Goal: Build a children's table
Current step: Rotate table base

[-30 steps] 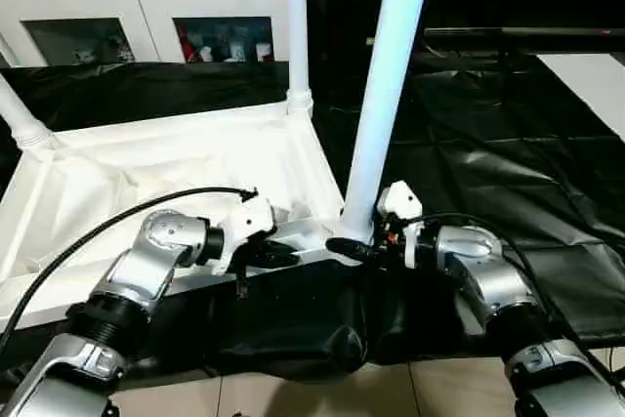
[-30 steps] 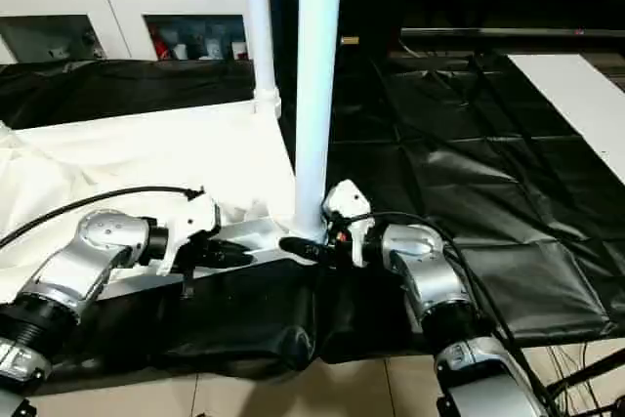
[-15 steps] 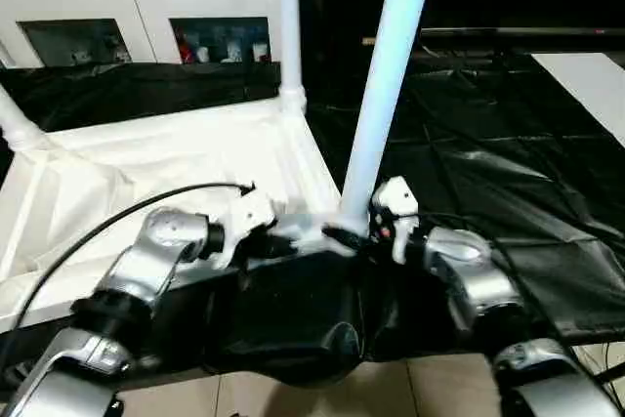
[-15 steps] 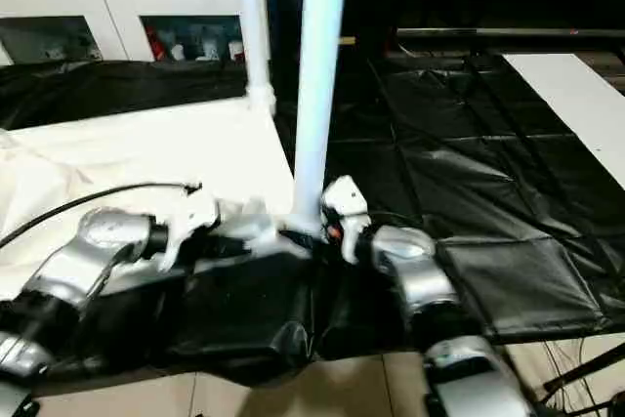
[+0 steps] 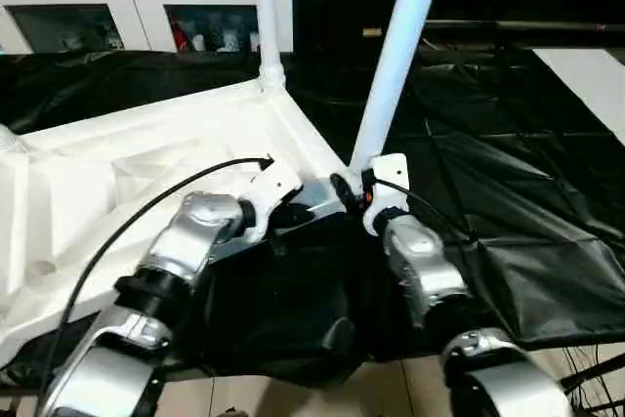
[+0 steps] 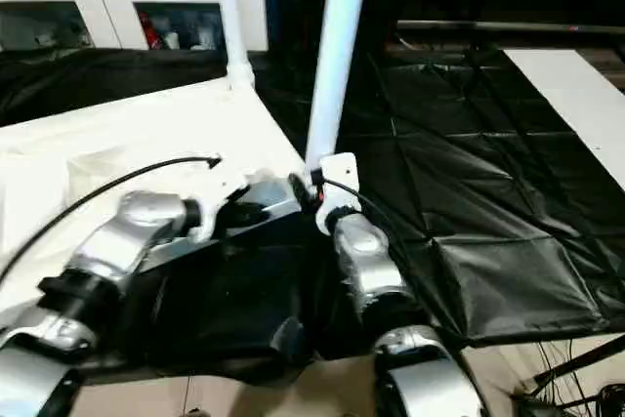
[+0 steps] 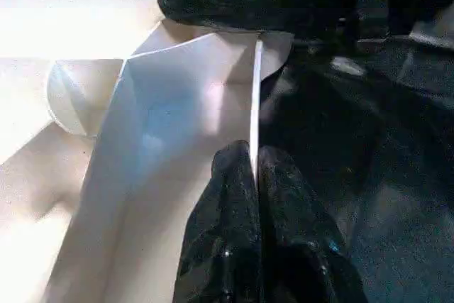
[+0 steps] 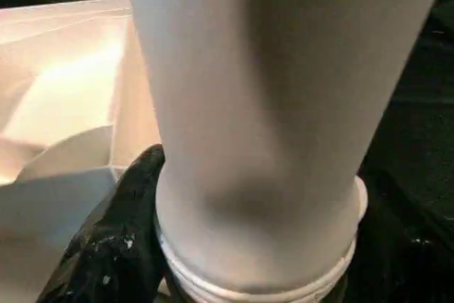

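Note:
The white tabletop (image 5: 146, 158) lies upside down and tilted on black sheeting. One white leg (image 5: 262, 7) stands in its far corner socket. A second leg (image 5: 400, 46) rises from the near right corner, leaning right. My right gripper (image 5: 350, 186) has its black fingers (image 8: 113, 246) closed around the base of this leg (image 8: 269, 104), at its collar. Beside it, my left gripper (image 5: 312, 204) is shut on the tabletop's thin raised rim (image 7: 255, 90), pinching it between both fingertips (image 7: 234, 175).
A white cabinet with glass doors (image 5: 146, 7) stands behind. Crinkled black sheeting (image 5: 508, 173) covers the ground to the right, with a white board (image 5: 586, 75) at the far right edge. A black cable (image 5: 146, 212) arcs over my left forearm.
The view has shifted. The near corner with both grippers sits higher and farther from me, and the held leg leans more to the right. Both grips are unchanged.

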You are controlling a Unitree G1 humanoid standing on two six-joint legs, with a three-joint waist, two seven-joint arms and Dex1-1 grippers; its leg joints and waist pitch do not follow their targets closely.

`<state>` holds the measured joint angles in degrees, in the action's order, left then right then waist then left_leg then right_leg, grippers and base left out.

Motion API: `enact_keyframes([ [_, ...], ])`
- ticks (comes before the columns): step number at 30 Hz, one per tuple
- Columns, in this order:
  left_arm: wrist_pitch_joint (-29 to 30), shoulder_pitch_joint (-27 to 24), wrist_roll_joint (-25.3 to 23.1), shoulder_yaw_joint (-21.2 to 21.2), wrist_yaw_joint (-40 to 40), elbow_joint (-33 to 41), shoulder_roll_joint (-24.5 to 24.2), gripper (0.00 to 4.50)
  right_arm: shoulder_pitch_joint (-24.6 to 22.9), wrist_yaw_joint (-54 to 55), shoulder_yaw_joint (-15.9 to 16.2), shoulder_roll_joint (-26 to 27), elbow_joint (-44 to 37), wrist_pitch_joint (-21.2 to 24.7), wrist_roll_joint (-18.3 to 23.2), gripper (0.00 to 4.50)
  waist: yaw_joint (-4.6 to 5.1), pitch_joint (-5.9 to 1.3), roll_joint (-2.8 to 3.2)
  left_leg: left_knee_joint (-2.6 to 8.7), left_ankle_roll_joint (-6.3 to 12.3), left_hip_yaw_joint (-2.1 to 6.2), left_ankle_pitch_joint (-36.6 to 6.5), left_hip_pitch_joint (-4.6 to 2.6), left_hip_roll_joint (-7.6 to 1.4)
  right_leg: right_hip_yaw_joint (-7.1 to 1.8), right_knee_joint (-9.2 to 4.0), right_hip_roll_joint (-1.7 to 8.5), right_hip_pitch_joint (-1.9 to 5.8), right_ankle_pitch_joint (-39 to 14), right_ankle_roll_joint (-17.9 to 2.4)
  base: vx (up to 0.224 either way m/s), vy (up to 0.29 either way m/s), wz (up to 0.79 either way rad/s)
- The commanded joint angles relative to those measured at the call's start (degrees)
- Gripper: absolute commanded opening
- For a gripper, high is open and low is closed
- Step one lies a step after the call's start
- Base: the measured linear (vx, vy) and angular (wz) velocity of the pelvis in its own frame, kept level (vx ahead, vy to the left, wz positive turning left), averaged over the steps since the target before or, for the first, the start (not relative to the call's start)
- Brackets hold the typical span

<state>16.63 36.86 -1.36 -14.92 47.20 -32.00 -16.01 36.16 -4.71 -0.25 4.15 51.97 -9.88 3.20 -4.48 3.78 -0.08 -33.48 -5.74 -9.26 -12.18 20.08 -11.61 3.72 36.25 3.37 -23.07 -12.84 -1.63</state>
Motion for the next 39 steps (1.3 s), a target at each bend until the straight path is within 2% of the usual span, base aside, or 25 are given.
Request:
enact_keyframes([
  [1,0.57,0.41,0.22,2.52,-5.28,-0.32,1.01,0.0,-1.15,1.59,-1.32,2.08,2.46,0.72,1.56,2.74,0.45,-2.31,0.1,3.98,2.56,-0.07,-2.43,0.25,-1.19,-3.36,-3.9,4.29,3.18,2.47,-12.07,0.0,0.0,0.0],
  [2,0.25,0.48,-0.23,2.3,-5.53,-0.15,1.17,0.0,-0.97,1.48,-1.05,2.61,2.57,0.12,1.27,2.74,0.48,-2.31,0.08,4.03,2.98,-0.12,-2.53,0.29,-1.24,-3.33,-3.91,4.32,3.25,3.03,-12.01,0.0,0.0,0.0],
  [5,0.73,0.12,-0.53,1.76,-4.69,0.75,0.7,0.0,-1.21,-6.5,-2.14,4.06,0.87,-1.87,4.83,2.74,0.45,-2.24,0.61,4.18,3.08,-0.12,-5.14,0.14,-1.47,-3.37,-4.19,4.51,3.2,0.89,-12.15,0.0,0.0,0.0],
  [7,0.53,-0.35,-0.84,1.22,-3.57,1.63,-0.26,0.0,-1.84,-8.67,-2.0,3.35,-1.28,-2.93,5.43,3.3,0.49,-2.2,0.52,4.32,3.43,-0.04,-6.44,0.22,-1.72,-3.42,-4.23,4.7,3.33,0.36,-12.3,0.0,0.0,0.0],
  [9,0.38,-0.48,-0.91,1.1,-3.29,1.86,-0.55,0.0,-2.03,-8.97,-1.87,3.0,-1.92,-3.26,5.49,3.47,0.8,-2.17,0.48,4.14,3.77,-0.08,-4.31,0.47,-1.56,-3.36,-4.0,4.54,3.4,2.13,-13.26,0.0,0.0,0.0],
  [10,0.55,-0.89,-0.87,0.98,-2.22,2.59,-1.32,0.0,-2.67,-11.12,-1.56,1.47,-4.02,-3.45,5.78,3.65,0.98,-2.2,0.91,4.06,3.96,-0.01,-3.17,0.56,-1.54,-3.29,-3.93,4.57,3.58,3.69,-13.97,0.0,0.0,0.0],
  [11,0.57,-1.04,-0.9,0.95,-1.77,2.84,-1.59,0.0,-2.92,-11.72,-1.61,0.81,-4.83,-3.48,5.75,3.65,1.14,-2.3,0.71,3.86,4.44,-0.11,-1.94,0.58,-1.5,-3.31,-3.75,4.47,3.67,5.83,-14.49,0.0,0.0,0.0],
  [12,0.33,-1.39,-1.05,0.77,-0.65,3.27,-2.29,0.0,-3.5,-14.16,-1.67,-0.95,-6.8,-2.91,5.67,3.77,1.08,-2.38,0.74,3.7,5.06,-0.13,-0.81,0.47,-1.46,-3.32,-3.59,4.4,3.71,7.79,-15.05,0.0,0.0,0.0],
  [14,0.19,-1.55,-1.02,0.75,-0.13,3.35,-2.6,0.0,-3.8,-15.83,-1.79,-1.79,-7.87,-2.12,6.08,3.97,1.09,-2.35,0.84,3.54,6.12,-0.11,0.94,0.73,-1.37,-3.26,-3.35,4.34,3.85,10.5,-15.48,0.0,0.0,0.0],
  [15,0.15,-1.66,-0.97,0.71,0.19,3.44,-2.81,0.0,-3.98,-17.16,-2.0,-2.35,-8.52,-1.62,6.44,3.97,1.07,-2.38,0.97,3.49,6.29,-0.15,0.97,0.65,-1.38,-3.25,-3.34,4.39,3.79,10.6,-15.62,0.0,0.0,0.0],
  [17,0.08,-1.85,-0.89,0.68,0.51,3.56,-3.14,0.0,-4.39,-19.27,-1.51,-3.5,-9.52,-0.67,6.49,4.2,1.17,-2.3,0.86,3.54,6.61,-0.17,0.07,0.65,-1.37,-3.19,-3.54,4.38,3.91,9.32,-15.78,0.0,0.0,0.0],
  [18,-0.17,-2.29,-0.78,0.74,0.8,3.68,-3.79,0.0,-5.65,-23.52,-0.42,-6.15,-11.9,1.08,6.57,4.2,1.25,-2.45,0.85,3.46,6.72,-0.17,-0.33,0.69,-1.32,-3.14,-3.65,4.37,4.12,8.59,-15.85,0.0,0.0,0.0],
  [21,-0.26,-2.74,-0.79,0.67,0.83,4.01,-4.21,0.0,-6.81,-25.68,-0.34,-7.89,-14.21,2.19,7.52,4.2,1.43,-2.64,0.58,3.41,6.83,-0.17,-0.25,0.71,-1.45,-3.21,-3.62,4.49,4.16,8.26,-16.05,0.0,0.0,0.0],
  [24,0.08,-3.08,-0.73,0.81,0.82,4.54,-4.52,0.0,-8.34,-26.93,-1.36,-8.11,-16.93,4.32,9.96,3.96,1.64,-2.66,0.52,3.37,7.25,-0.16,0.36,0.69,-1.5,-3.24,-3.51,4.49,4.07,8.3,-16.47,0.0,0.0,0.0],
  [27,-0.11,-2.96,-1.11,0.78,0.21,4.08,-4.48,0.0,-9.7,-28.25,-0.03,-8.5,-17.88,6.38,9.1,3.68,1.69,-2.63,0.56,3.3,7.59,-0.19,0.97,0.61,-1.48,-3.21,-3.53,4.39,3.97,8.28,-16.83,0.0,0.0,0.0],
  [29,-0.29,-2.86,-1.36,0.67,-0.29,3.85,-4.42,0.0,-10.79,-29.61,1.11,-8.62,-19.62,7.87,8.87,3.47,1.68,-2.63,0.38,3.27,7.72,-0.23,0.93,0.63,-1.46,-3.23,-3.55,4.4,4.01,8.29,-16.71,0.0,0.0,0.0],
  [30,-0.72,-2.77,-1.63,0.31,-0.05,3.72,-4.57,0.0,-11.31,-30.08,1.67,-8.45,-20.73,8.09,8.89,3.47,1.64,-2.62,0.47,3.31,7.64,-0.2,0.7,0.61,-1.48,-3.2,-3.66,4.47,3.95,7.39,-16.62,0.0,0.0,0.0],
  [31,-1.26,-2.8,-1.97,-0.04,0.05,3.69,-4.78,0.0,-11.69,-30.03,1.94,-8.18,-21.77,8.37,8.98,3.47,1.67,-2.54,0.91,3.3,7.48,-0.15,0.43,0.67,-1.51,-3.21,-3.6,4.52,3.9,7.08,-16.6,0.0,0.0,0.0],
  [32,-2.63,-2.88,-2.43,-0.7,0.7,3.72,-5.2,0.0,-11.89,-29.69,2.16,-7.87,-22.5,8.61,8.97,3.47,1.7,-2.59,0.67,3.33,7.25,-0.15,0.18,0.6,-1.55,-3.23,-3.71,4.5,3.93,6.81,-16.33,0.0,0.0,0.0],
  [33,-7.1,-3.51,-2.93,-2.36,3.57,4.58,-6.33,0.0,-12.05,-29.04,2.35,-7.66,-23.3,8.64,8.79,3.47,1.68,-2.6,1.01,3.39,6.94,0.03,0.08,0.7,-1.52,-3.2,-3.68,4.55,3.98,6.59,-16.13,0.0,0.0,0.0],
  [34,-10.7,-4.23,-3.19,-3.9,6.56,5.61,-7.45,0.0,-12.12,-28.47,2.3,-7.48,-23.76,8.81,8.71,3.47,1.83,-2.61,0.99,3.44,6.52,0.02,-0.33,0.58,-1.53,-3.26,-3.73,4.48,3.93,6.49,-15.75,0.0,0.0,0.0],
  [35,-11.83,-4.52,-3.44,-4.65,7.77,6.05,-8.0,0.0,-12.14,-28.18,2.25,-7.42,-23.91,8.86,8.63,3.47,1.83,-2.61,0.99,3.44,6.52,0.02,-0.33,0.58,-1.53,-3.26,-3.73,4.48,3.93,6.49,-15.75,0.0,0.0,0.0],
  [36,-16.62,-5.35,-3.46,-6.66,12.4,6.77,-9.68,0.0,-12.2,-27.65,1.79,-7.29,-24.55,9.27,8.9,3.47,1.78,-2.84,1.05,3.38,6.19,0.0,0.18,0.32,-1.67,-3.32,-3.5,4.48,3.85,7.64,-15.89,0.0,0.0,0.0],
  [37,-19.48,-5.89,-3.48,-7.99,15.47,7.12,-10.8,0.0,-12.25,-27.22,1.49,-7.3,-24.98,9.52,8.96,3.47,1.56,-2.77,1.29,3.42,6.15,0.09,0.69,0.34,-1.68,-3.33,-3.44,4.43,3.73,8.63,-15.75,0.0,0.0,0.0],
  [39,-23.85,-6.24,-3.9,-9.41,18.09,6.85,-11.98,0.0,-12.42,-26.61,1.31,-7.43,-25.5,9.48,8.73,3.47,1.2,-2.86,1.62,3.33,5.54,-0.17,0.85,-0.24,-1.69,-3.33,-3.23,4.27,3.38,10.22,-16.03,0.0,0.0,0.0],
])
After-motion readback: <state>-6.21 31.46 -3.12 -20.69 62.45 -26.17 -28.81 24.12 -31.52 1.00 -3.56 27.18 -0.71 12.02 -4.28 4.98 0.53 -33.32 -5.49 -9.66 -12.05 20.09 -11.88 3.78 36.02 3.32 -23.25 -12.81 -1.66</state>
